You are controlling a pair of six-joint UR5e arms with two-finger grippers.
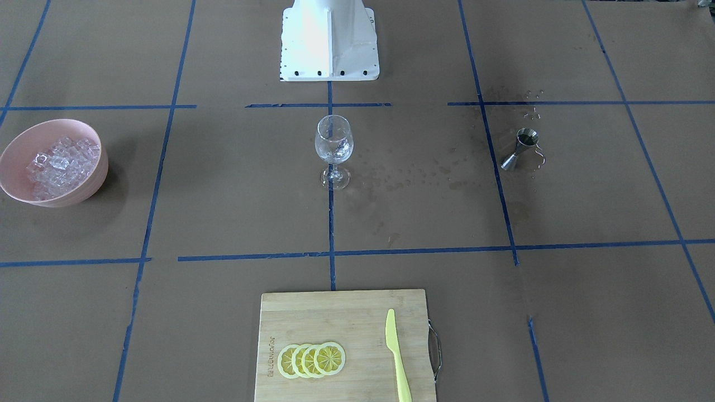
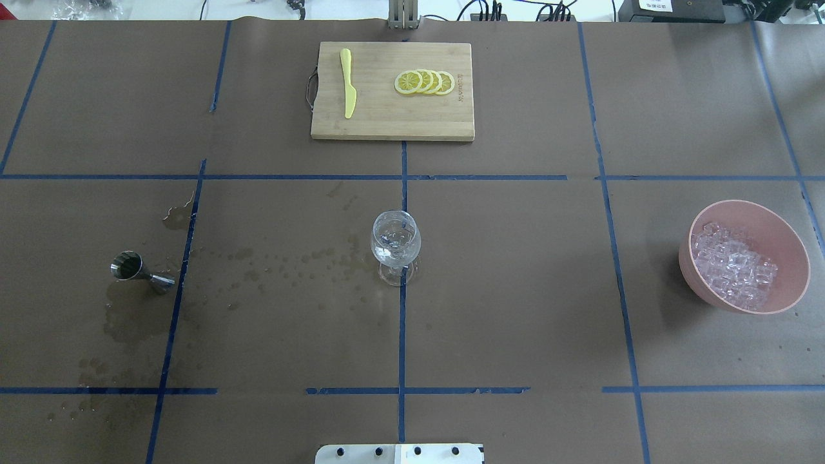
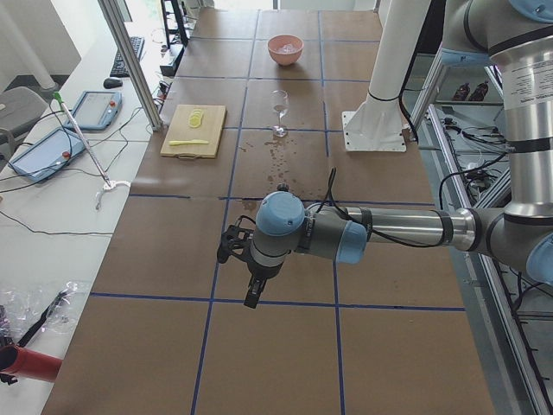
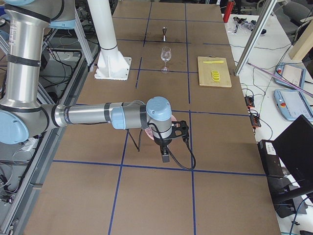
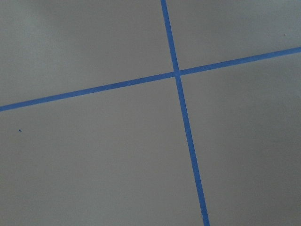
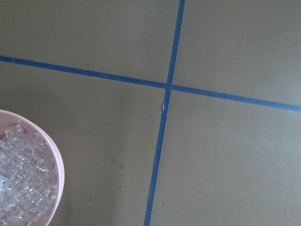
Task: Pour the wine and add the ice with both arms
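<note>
A clear wine glass (image 1: 334, 146) (image 2: 395, 243) stands at the table's middle; something clear glints in its bowl. The ice (image 1: 62, 163) (image 2: 735, 267) (image 6: 21, 183) is heaped in a pink bowl (image 1: 17, 146) (image 2: 791, 240) on the robot's right. A steel jigger (image 1: 522, 148) (image 2: 138, 269) stands on the robot's left; I cannot make out any wine. Both arms show only in the side views. The left gripper (image 3: 251, 298) hangs beyond the jigger's end, and the right gripper (image 4: 165, 157) just past the bowl. I cannot tell whether either is open or shut.
A wooden cutting board (image 1: 313, 312) (image 2: 387, 119) at the far edge from the robot carries lemon slices (image 1: 311, 359) and a yellow knife (image 1: 396, 355). Wet stains (image 2: 277, 261) dot the paper between jigger and glass. The white pedestal base (image 1: 329, 42) stands behind the glass.
</note>
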